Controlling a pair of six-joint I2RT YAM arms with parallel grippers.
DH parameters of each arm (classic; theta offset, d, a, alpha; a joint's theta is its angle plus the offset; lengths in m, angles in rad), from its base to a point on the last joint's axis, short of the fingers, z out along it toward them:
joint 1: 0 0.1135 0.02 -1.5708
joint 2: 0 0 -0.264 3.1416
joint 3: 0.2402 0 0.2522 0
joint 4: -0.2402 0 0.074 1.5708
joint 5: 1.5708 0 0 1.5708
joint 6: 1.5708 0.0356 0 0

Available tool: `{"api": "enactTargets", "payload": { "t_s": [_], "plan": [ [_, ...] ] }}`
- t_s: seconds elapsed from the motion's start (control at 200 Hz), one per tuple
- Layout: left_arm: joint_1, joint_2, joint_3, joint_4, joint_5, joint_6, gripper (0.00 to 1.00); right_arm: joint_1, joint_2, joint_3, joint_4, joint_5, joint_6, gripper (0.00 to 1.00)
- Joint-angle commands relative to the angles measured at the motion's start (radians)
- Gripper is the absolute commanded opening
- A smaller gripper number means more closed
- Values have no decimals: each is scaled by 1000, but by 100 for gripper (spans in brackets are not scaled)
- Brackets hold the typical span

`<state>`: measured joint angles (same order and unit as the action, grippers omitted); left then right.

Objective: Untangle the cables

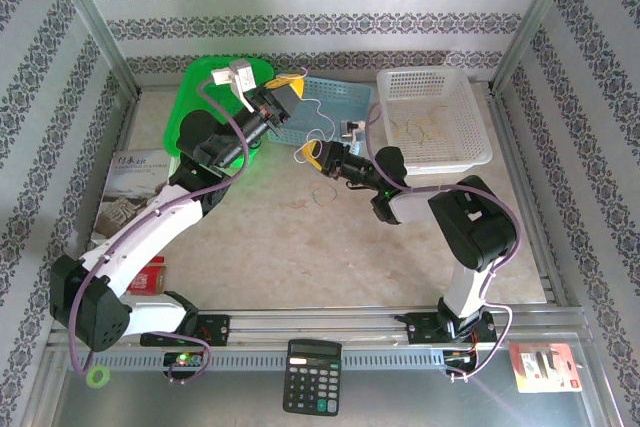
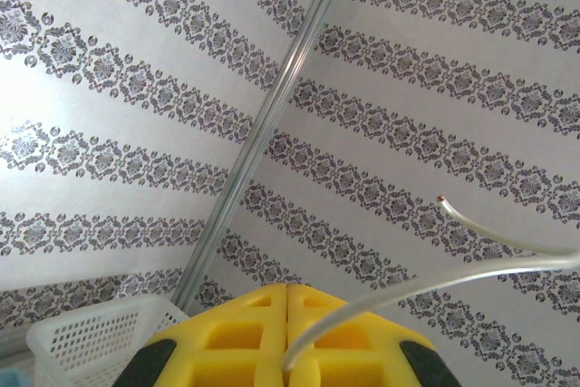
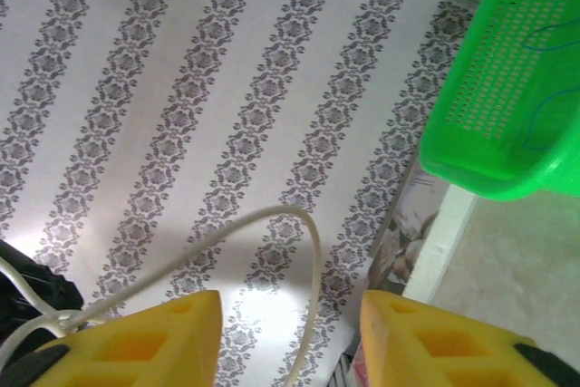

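Note:
A thin whitish cable [image 2: 435, 283] is pinched between the shut yellow fingers of my left gripper [image 2: 290, 292], and its free end curls up to the right. In the top view the left gripper [image 1: 290, 84] is raised over the back left end of the blue basket. The cable [image 1: 326, 125] hangs from there down toward my right gripper [image 1: 312, 155]. In the right wrist view, the right gripper [image 3: 290, 301] stands open, and the whitish cable [image 3: 314, 260] loops through the gap without being clamped. A small loose loop of cable [image 1: 322, 194] lies on the table below it.
A white basket [image 1: 470, 152] holding a few thin wires stands at the back right, with a blue basket [image 1: 335, 97] to its left. A booklet [image 1: 125, 187] and a red box [image 1: 150, 274] lie at the left. A calculator [image 1: 313, 377] sits at the near edge.

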<state>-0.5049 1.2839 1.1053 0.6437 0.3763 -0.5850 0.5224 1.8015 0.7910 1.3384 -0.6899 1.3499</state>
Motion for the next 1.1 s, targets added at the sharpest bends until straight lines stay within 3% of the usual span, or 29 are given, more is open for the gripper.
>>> {"api": "enactTargets", "payload": {
  "t_s": [0.0, 0.105, 0.26, 0.53, 0.709, 1.099],
  "plan": [
    [-16, -14, 16, 62, 4, -13, 0, 16, 35, 52, 46, -1, 1, 27],
    [-15, -24, 15, 43, -4, -1, 0, 1, 50, 43, 44, 14, 1, 0],
    [-3, -41, 23, 9, -36, 23, 0, -73, 31, -60, 45, 64, -11, 0],
    [98, -108, -22, -2, -94, 2, 0, -269, -57, -279, 29, 185, -29, 0],
    [154, -162, -81, -17, -109, -10, 0, -359, -145, -337, -21, 216, -56, 0],
    [177, -163, -107, -25, -56, -22, 0, -351, -264, -252, -167, 113, -135, 0]
  ]
}}
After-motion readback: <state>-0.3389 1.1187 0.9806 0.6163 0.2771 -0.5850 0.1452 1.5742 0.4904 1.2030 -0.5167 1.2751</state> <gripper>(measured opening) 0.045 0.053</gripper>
